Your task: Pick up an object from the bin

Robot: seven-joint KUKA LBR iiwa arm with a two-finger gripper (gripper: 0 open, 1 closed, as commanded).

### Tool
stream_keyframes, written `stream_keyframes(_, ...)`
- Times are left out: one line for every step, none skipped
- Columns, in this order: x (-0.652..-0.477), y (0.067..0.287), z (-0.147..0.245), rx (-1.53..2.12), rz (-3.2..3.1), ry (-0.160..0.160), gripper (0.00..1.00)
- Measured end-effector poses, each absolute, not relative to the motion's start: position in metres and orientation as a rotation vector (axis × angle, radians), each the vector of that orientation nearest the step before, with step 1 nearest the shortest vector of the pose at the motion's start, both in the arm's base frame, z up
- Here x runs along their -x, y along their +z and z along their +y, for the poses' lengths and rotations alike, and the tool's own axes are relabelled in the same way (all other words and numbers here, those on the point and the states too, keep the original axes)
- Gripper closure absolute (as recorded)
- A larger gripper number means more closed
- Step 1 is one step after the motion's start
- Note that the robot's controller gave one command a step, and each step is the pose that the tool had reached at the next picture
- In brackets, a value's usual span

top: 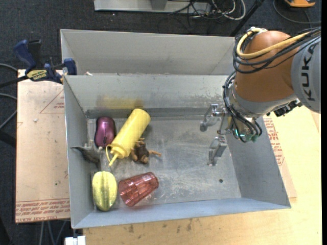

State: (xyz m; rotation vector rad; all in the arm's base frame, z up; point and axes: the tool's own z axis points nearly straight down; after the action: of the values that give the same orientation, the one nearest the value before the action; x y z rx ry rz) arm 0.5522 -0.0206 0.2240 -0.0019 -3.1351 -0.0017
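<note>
The grey metal bin [189,172] holds, leftward, a yellow plastic squeeze bottle [129,133], purple oval [104,130], brown figurine [139,152], grey toy [88,155], yellow-green gourd [104,190] and pink ribbed cup [138,189].

Arm [286,70] cut by right edge; brown toy [140,152] kind unclear.

"KUK" in black capitals, probably KUKA cut off, on grey arm link [308,78], 3 o'clock. Nothing else legible.

A robotics lab is indicated: an industrial arm [271,70] is poised over a grey metal bin [153,52], and cables [219,4] are strewn across dark carpet [30,14].
</note>
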Motion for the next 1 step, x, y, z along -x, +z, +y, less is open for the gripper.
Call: stream_keyframes(-0.5537,0.2281,-0.0206,0.002,-3.143,-0.001,0.0)
